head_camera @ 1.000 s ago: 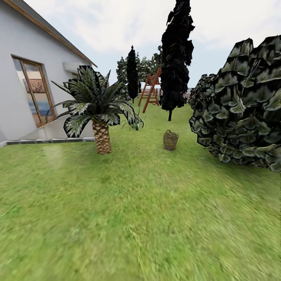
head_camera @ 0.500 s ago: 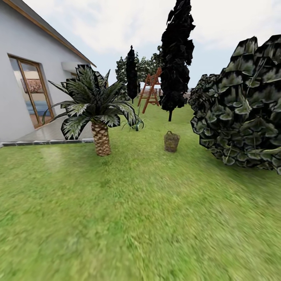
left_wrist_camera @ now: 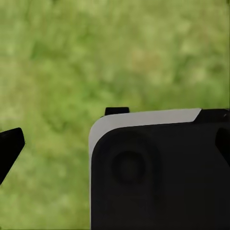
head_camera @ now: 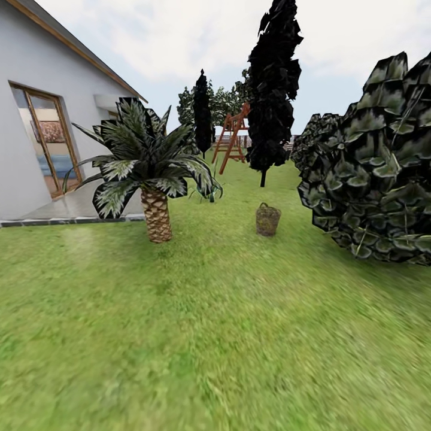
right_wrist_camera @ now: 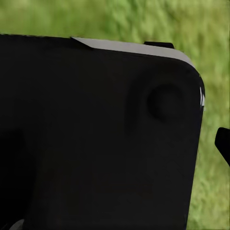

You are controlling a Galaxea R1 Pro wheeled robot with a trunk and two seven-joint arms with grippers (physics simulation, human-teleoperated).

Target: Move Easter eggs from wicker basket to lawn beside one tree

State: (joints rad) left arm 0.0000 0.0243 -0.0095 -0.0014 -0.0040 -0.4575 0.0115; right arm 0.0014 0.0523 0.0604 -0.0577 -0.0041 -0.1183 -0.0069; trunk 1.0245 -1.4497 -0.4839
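Wicker basket [head_camera: 267, 220] upright on lawn [head_camera: 197, 335], far centre, between palm [head_camera: 152, 179] at left and leafy tree [head_camera: 374, 173] at right. State of both jaws: open.

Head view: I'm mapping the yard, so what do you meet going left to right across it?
House → palm → playset → wicker basket → leafy tree crown.

The wicker basket [head_camera: 267, 219] is too far off to show its contents; the lawn [head_camera: 209, 335] is blurred.
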